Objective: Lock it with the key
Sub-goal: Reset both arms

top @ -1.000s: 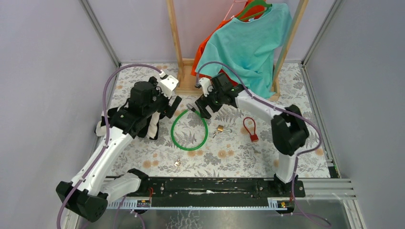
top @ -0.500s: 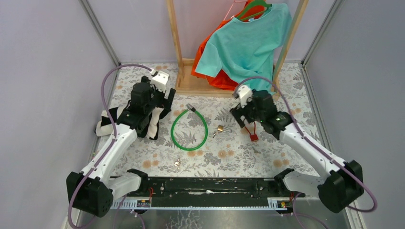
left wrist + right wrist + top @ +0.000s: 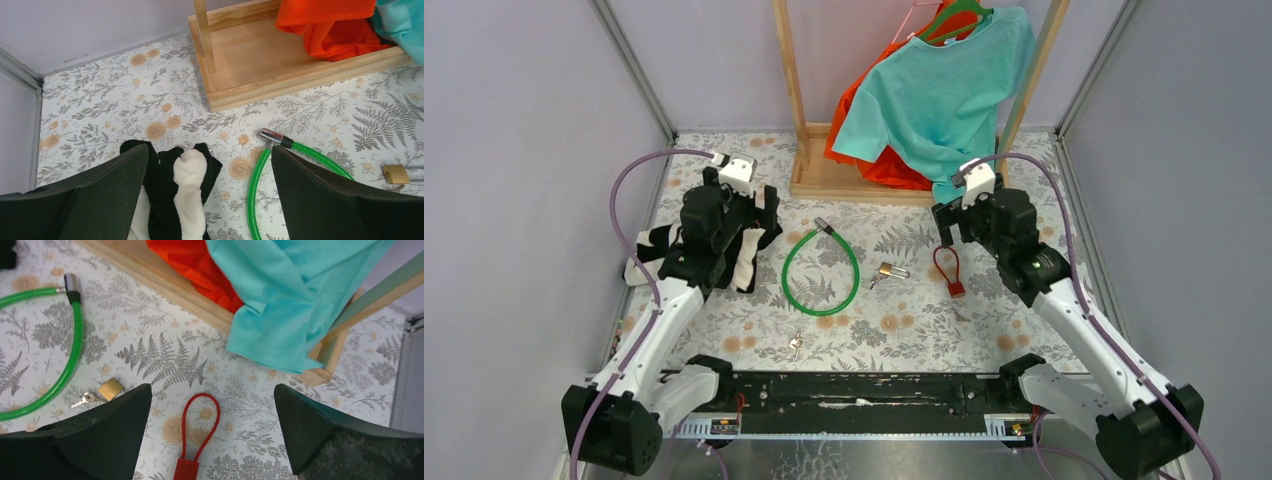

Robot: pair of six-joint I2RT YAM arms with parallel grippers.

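A small brass padlock point(image 3: 887, 270) with a key in it lies at the middle of the floral table. It also shows in the right wrist view point(image 3: 111, 388), with its key point(image 3: 82, 400) beside it. A green cable lock point(image 3: 821, 272) lies in a loop to its left. A red cable lock point(image 3: 949, 272) lies to its right. A loose key bunch point(image 3: 795, 345) lies nearer the front. My left gripper point(image 3: 767, 218) is open and empty, above the socks and left of the green loop point(image 3: 255, 190). My right gripper point(image 3: 951, 225) is open and empty, high above the red cable lock point(image 3: 186, 470).
Black and white socks point(image 3: 742, 262) lie under my left gripper point(image 3: 209, 150). A wooden rack base point(image 3: 844, 182) stands at the back, with a teal shirt point(image 3: 944, 90) and an orange garment hanging over it. The shirt hangs close behind my right gripper point(image 3: 212, 386).
My right arm has swung right, from the green cable's metal end to above the red cable lock. My left arm has drawn back to the left.
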